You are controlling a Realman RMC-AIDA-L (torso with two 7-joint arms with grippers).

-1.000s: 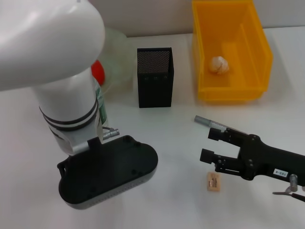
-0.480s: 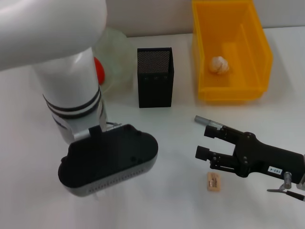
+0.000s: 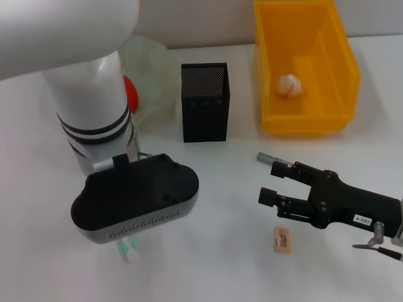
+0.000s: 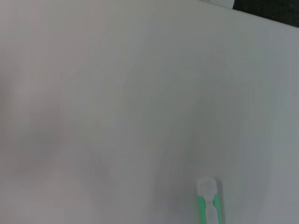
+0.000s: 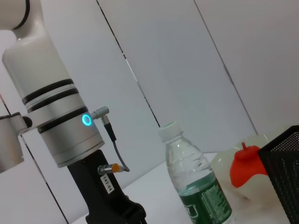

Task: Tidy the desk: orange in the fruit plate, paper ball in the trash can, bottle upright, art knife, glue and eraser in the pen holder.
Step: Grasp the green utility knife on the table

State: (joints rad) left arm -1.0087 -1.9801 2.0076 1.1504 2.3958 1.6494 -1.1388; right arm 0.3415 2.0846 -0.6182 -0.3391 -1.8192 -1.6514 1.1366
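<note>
While the paper ball [image 3: 289,85] already lies inside the yellow trash can [image 3: 343,69] and the orange [image 3: 130,93] sits in the pale-green fruit plate [image 3: 152,60], the small items are still out on the desk [image 3: 220,251]. Over the last second the left arm has swung toward the back left of the desk, uncovering a green-and-white stick [image 3: 128,249], probably the glue, lying flat just under its wrist housing; the left wrist view shows the same stick [image 4: 208,205] on bare desk. The left hand itself is hidden, so whether it is open or closed I cannot tell. The right hand [image 3: 274,182] has edged slightly left and away from the eraser [image 3: 281,240], and hangs with its fingers spread apart, holding nothing, between a grey pen-like tool [image 3: 268,158], likely the art knife, and the eraser. From the right wrist view the bottle [image 5: 196,184] stands upright beside the left arm, so that step looks done. What seems to remain is carrying knife, glue and eraser into the black mesh pen holder [image 3: 205,102].
</note>
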